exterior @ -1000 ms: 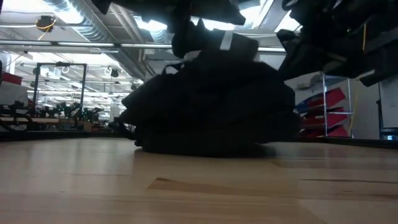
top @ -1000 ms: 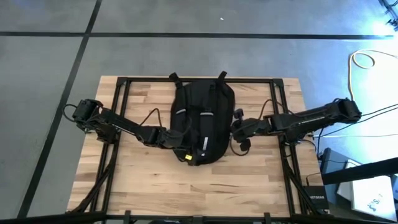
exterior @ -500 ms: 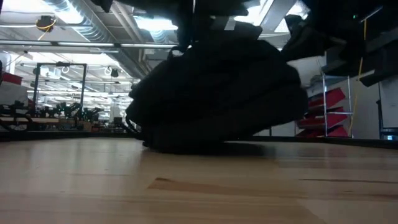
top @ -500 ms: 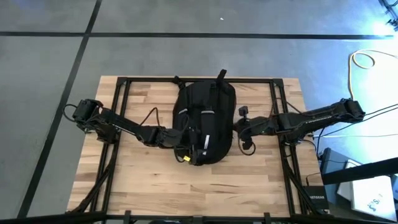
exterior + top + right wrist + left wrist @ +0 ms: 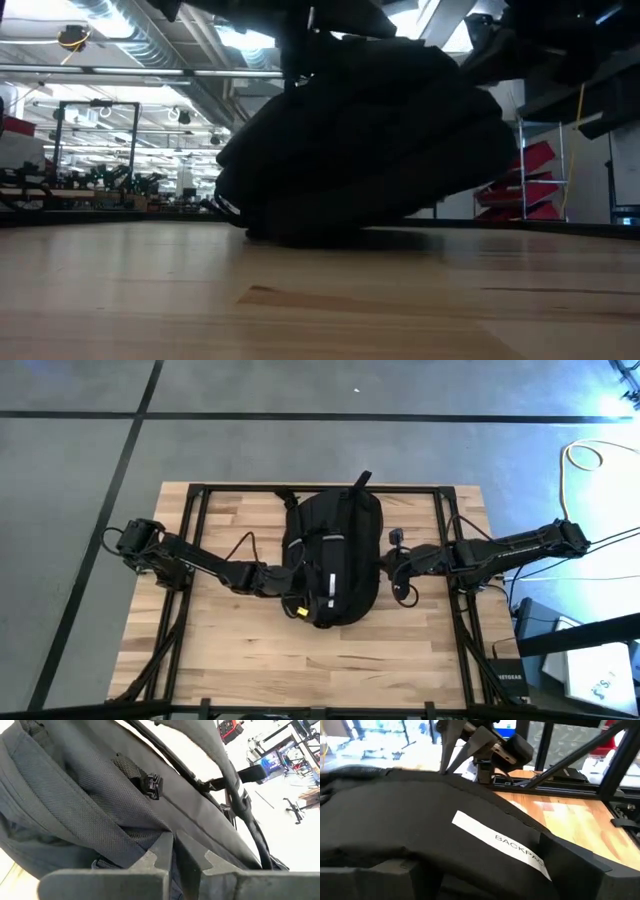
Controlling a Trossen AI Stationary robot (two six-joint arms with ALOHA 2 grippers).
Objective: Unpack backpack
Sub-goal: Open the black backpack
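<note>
A: Black fabric, one item: the backpack [image 5: 333, 555] lies near the middle of the tabletop [image 5: 240, 650], its straps toward the far edge, reflective strips facing up. In the low view its right side is tipped up off the wood. A white label reading "BACKPAC…" shows in the left wrist view.

B: Hands?

A: Left hand [image 5: 297, 588] is against the pack's left flank, fingers spread wide with pack fabric lying between them; whether it really has hold I cannot tell. Right hand [image 5: 392, 563] sits at the pack's right flank, fingers pressed shut, fabric and a strap buckle right in front of them. Fabric is pinched there, lifting that side.

B: Step in hand?

A: Judged: still positioning the pack. No opening visible, nothing out on the tabletop yet.

B: Next move?

A: Likely settle the pack so a zipper faces up, one hand pinning the body while the other finds a pull. Soft fabric will shift unless braced.
</note>
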